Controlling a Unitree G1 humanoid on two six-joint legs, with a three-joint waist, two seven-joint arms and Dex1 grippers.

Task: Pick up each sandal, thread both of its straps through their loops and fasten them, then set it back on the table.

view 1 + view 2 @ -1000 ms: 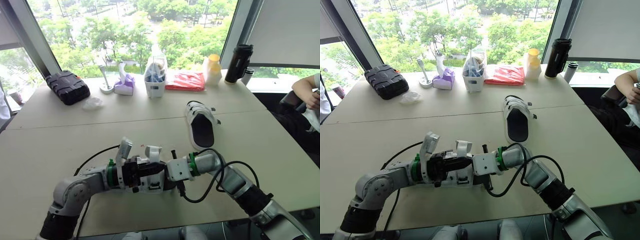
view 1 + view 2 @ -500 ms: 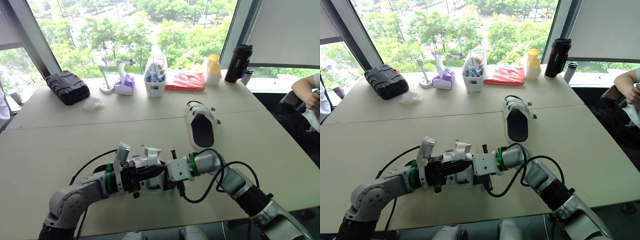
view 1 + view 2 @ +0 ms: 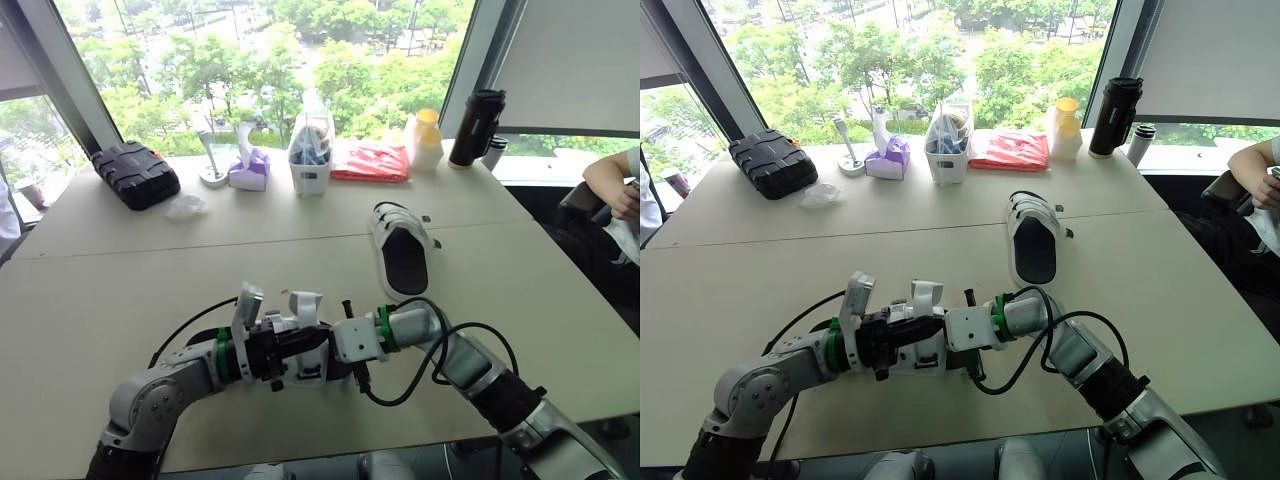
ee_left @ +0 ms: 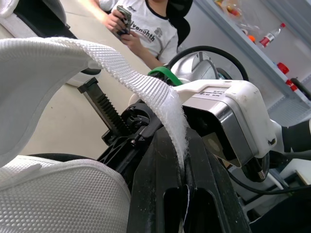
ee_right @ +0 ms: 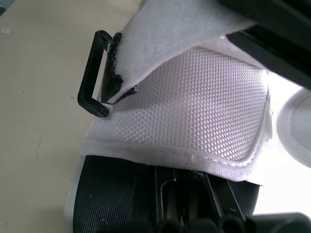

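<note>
One white sandal (image 5: 204, 111), black loop (image 5: 92, 75), loose strap (image 4: 146, 85)

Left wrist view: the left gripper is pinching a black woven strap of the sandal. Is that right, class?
Not quite: the strap is white, not black. The left wrist view shows the left gripper pinching the white woven strap of the sandal.

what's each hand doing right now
left hand: closed on the white strap
right hand: at the sandal, closed
</note>
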